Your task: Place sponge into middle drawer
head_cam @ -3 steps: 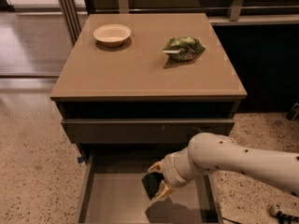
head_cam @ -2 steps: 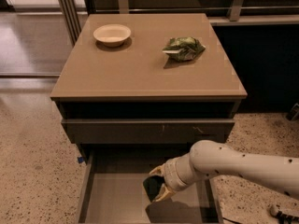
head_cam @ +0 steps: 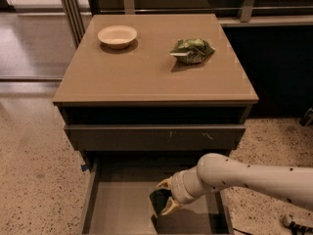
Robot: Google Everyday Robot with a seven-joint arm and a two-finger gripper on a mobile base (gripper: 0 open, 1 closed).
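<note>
The white, dark-speckled robot arm (head_cam: 254, 177) reaches in from the right, low over the wide grey-brown middle drawer (head_cam: 115, 207), which is pulled out. Its end effector (head_cam: 162, 199) hangs above the right part of the drawer floor, with pale yellowish fingers (head_cam: 164, 183) clamped on the small sponge (head_cam: 156, 203). Only the sponge's dark green face shows; whether it touches the floor cannot be told.

Just above, the closed drawer with a plain scratched grey front panel (head_cam: 156, 137) overhangs the back of the open one, close to the wrist. A dark gap lies between that panel and the tan bench (head_cam: 146, 75) top. On the bench a shallow cream bowl (head_cam: 117, 35) sits at the back left, and a crumpled green foil snack bag (head_cam: 192, 50) at the back right – well apart.

The open drawer's front end is cut off by the lower edge, and its right wall is partly hidden behind the arm.
</note>
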